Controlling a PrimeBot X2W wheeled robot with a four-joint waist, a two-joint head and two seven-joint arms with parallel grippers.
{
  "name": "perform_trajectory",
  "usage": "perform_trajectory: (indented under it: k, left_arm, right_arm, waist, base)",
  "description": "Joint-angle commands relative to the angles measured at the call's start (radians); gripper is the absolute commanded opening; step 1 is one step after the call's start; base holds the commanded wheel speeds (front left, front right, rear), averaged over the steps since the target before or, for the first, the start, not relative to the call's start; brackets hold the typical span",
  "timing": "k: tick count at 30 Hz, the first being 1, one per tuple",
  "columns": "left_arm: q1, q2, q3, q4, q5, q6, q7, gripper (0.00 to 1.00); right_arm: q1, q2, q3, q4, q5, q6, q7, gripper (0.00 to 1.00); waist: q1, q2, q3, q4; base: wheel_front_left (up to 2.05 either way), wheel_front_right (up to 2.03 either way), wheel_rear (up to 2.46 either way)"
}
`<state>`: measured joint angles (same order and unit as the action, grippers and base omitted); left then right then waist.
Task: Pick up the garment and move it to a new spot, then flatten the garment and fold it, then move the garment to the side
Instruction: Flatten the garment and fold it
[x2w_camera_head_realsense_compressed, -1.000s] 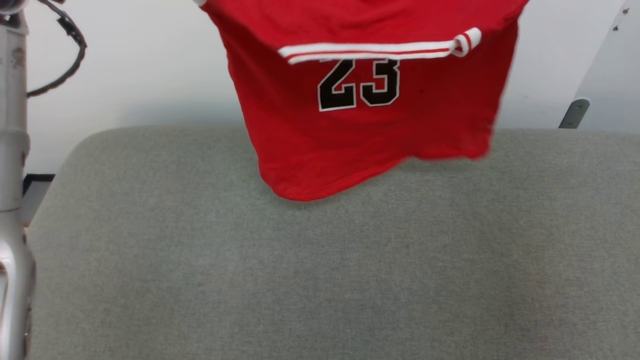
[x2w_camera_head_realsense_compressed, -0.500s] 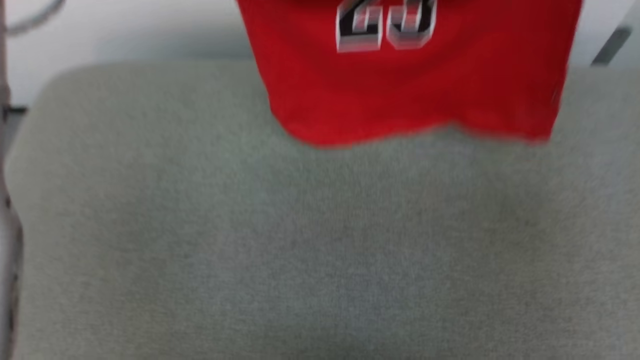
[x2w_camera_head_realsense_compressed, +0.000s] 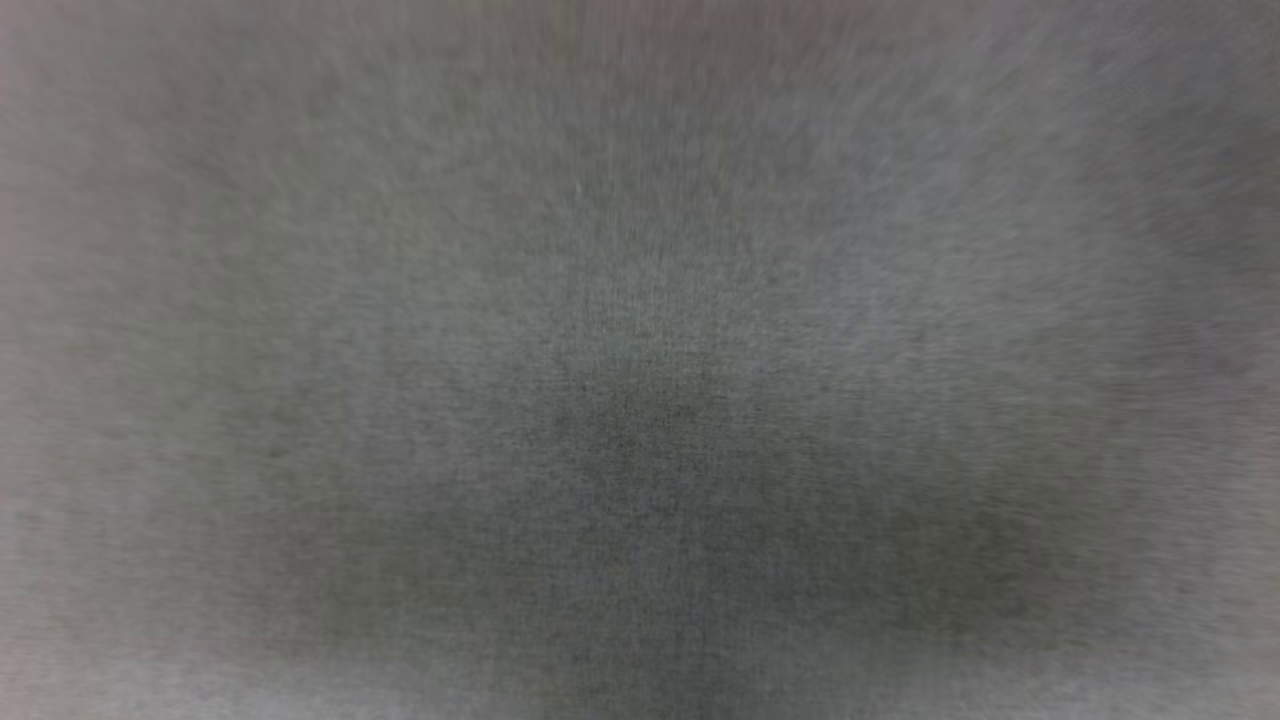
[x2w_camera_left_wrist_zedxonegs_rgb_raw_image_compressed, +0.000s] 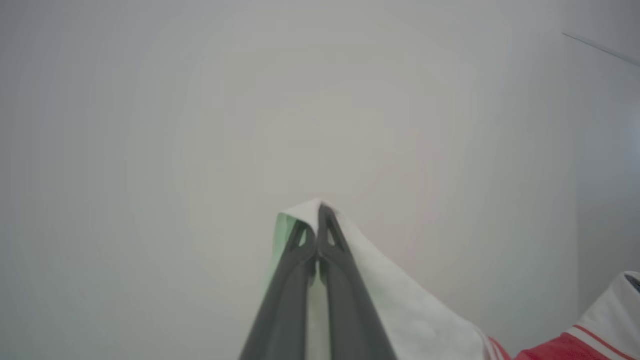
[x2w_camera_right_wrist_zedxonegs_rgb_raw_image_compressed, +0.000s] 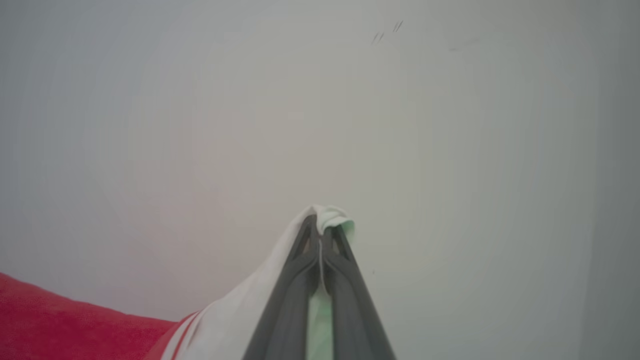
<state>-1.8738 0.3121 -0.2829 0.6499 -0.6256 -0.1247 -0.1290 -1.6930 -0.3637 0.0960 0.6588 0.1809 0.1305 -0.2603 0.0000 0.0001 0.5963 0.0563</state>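
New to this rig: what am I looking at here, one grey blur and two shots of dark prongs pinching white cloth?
A two-armed robot took them. The blurred grey picture comes from its head camera, looking down at a grey fabric surface. The other two come from wrist cameras looking along each hand's two dark fingers toward a pale wall. The left hand is shut on white sleeve fabric of the garment, a red shirt; the right hand pinches white fabric of the same shirt.

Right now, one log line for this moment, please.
left tool: shut on garment sleeve | right tool: shut on garment sleeve | head view: blurred grey surface
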Motion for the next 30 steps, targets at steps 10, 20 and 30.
perform_trajectory:
  k: [10,20,30]
  left_arm:
    - [0.215,0.064,-0.174,0.006,-0.18,-0.006,-0.099,0.0]
    - [0.429,0.124,-0.321,-0.024,-0.363,-0.006,0.092,0.0]
    - [0.779,0.277,-0.371,-0.231,-0.485,0.026,0.255,0.0]
  right_arm:
    - [0.196,-0.021,0.129,-0.018,0.133,0.0,-0.004,0.0]
    - [0.422,-0.134,0.162,-0.127,0.527,0.0,0.172,0.0]
    - [0.828,-0.242,0.049,-0.321,0.769,0.0,0.411,0.0]
  waist:
    - [0.0,-0.0001,0.21,0.086]
    - [0.0,-0.0001,0.051,0.133]
    - [0.0,-0.0001,-0.176,0.11]
  base:
    - [0.0,0.0,0.0]
    - [0.0,0.0,0.0]
    - [0.0,0.0,0.0]
